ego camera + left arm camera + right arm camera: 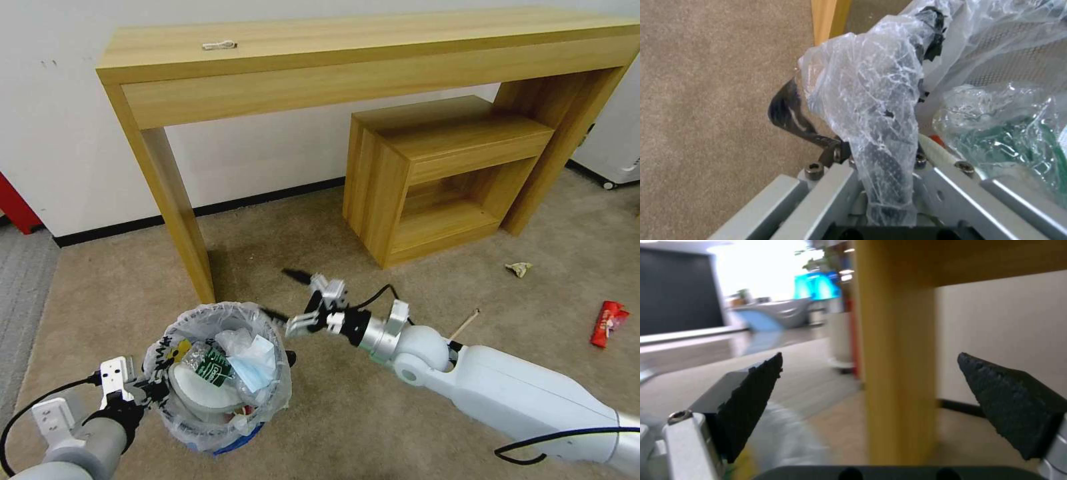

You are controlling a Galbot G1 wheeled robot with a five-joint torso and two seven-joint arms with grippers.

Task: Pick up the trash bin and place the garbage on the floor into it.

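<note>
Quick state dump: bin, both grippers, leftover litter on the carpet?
trash bin: upright, held at its rim, nearly full.
left gripper: shut on the trash bin rim and its bag.
right gripper: jaws open, empty, beside the bin near the table leg.
red packet: lying on the carpet, not collected.
crumpled paper: on the carpet, not collected.
wooden stick: on the carpet by the right arm.

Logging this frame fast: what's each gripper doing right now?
Left gripper: shut on the trash bin rim.
Right gripper: open, holding nothing, beside the bin.
</note>
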